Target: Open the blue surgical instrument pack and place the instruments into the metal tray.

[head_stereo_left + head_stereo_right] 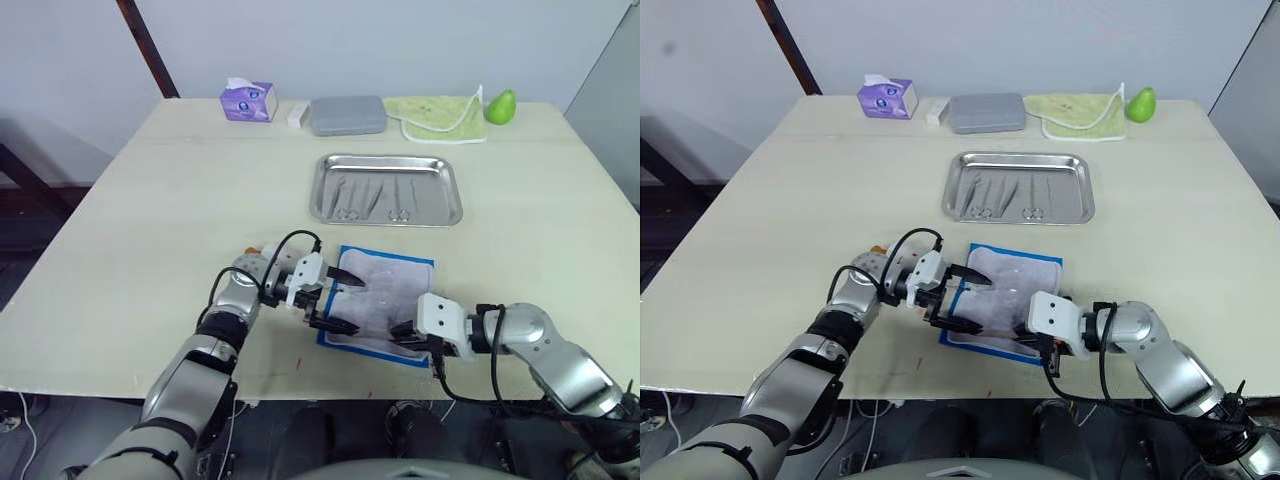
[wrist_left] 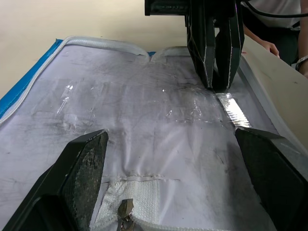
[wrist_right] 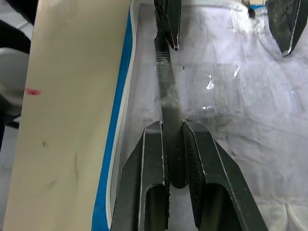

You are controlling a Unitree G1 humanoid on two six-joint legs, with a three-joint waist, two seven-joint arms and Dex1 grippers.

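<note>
The pack lies unfolded near the worktop's front edge, before the tray holding instruments. The right hand grips a flat metal tool, visible from its wrist; the left hand is spread wide.

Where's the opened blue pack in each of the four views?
Left eye: pack low centre, between left gripper and right gripper.
Right eye: same place, nearer than the tray.
Left wrist: its grey lining spreads between the fingers.
Right wrist: lining and blue edge beside the fingers.
Shared landmark: right gripper clamping an instrument.
</note>
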